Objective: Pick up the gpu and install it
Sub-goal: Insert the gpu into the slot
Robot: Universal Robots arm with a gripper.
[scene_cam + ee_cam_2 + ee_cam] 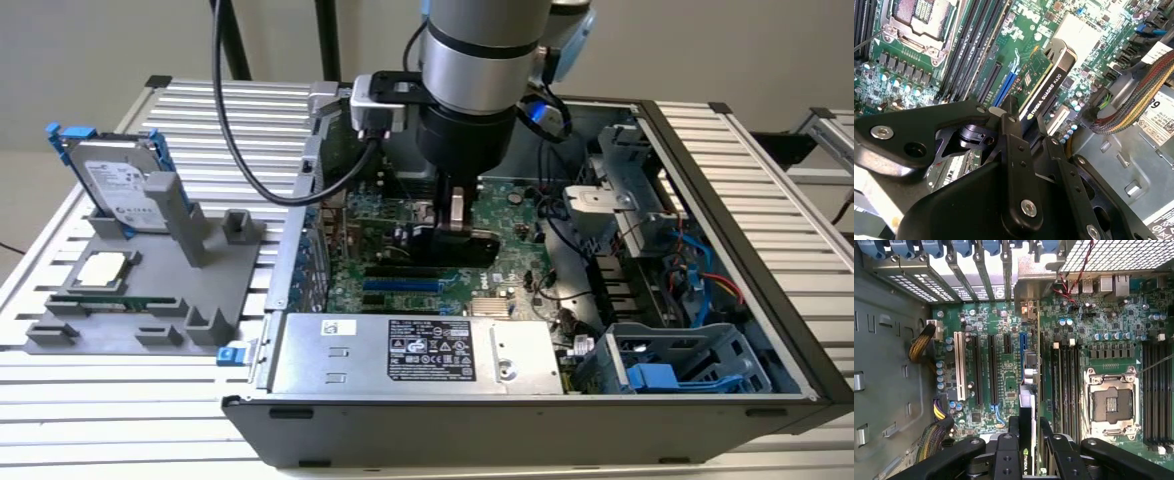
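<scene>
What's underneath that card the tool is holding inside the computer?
Under the gpu, held edge-on by the tool, lies the green motherboard with its slots. The slot directly beneath is covered.

— Which colours did I log on the gpu [1046,80]?
— Green board, black cooler. The motherboard [514,215] was green too, slots [400,284] blue; my gripper [1026,127] was black.
— The hard drive [118,185]?
— Silver, blue rails.

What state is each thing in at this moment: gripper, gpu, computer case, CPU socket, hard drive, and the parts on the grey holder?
gripper: shut on the gpu, inside the case.
gpu: held on edge over the motherboard's expansion slots; seating cannot be told.
computer case: lying on its side, open.
CPU socket: empty, no cooler.
hard drive: upright in the grey holder.
processor: lying flat on the holder.
</scene>
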